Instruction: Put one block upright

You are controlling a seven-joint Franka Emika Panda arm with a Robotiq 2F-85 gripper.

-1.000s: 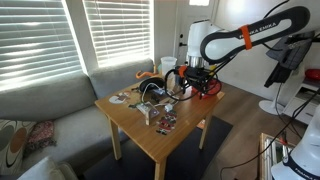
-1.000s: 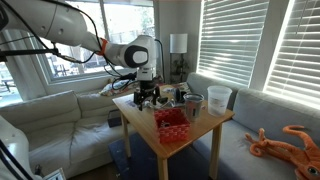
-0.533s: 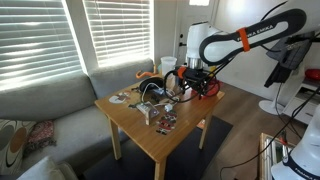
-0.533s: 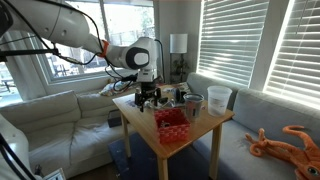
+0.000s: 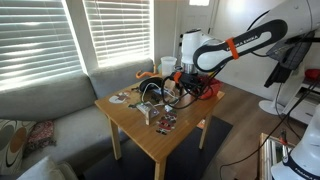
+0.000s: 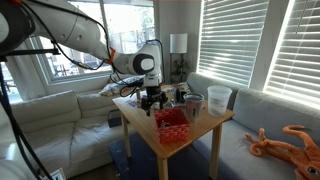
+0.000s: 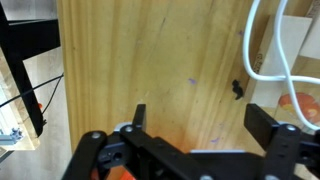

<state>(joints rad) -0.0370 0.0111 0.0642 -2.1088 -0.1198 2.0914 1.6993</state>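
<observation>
One arm: the Franka arm [image 5: 235, 45] reaches over the wooden table [image 5: 130, 125], and its gripper [image 5: 178, 88] points down just above the tabletop.
Gripper state: the wrist view shows the two fingers [image 7: 262, 120] spread wide apart, holding nothing, with bare wood between them.
Block: the block cannot be told apart from the clutter of small items [image 5: 150, 95] on the tabletop just beside the gripper. It is too small and dark in both exterior views.
Red basket: the red basket [image 6: 170, 122] stands on the table near the gripper, at the table's edge in an exterior view.
White cup: the white cup [image 6: 218, 98] stands upright at a table corner, apart from the gripper.
White cable: the white cable [image 7: 248, 50] curves across the wood ahead of the fingers.
Small dark speck: the small dark speck [image 7: 236, 89] lies on the wood near the cable. What it is cannot be told.
Surroundings: a grey couch [image 5: 50, 100] runs beside the table.
</observation>
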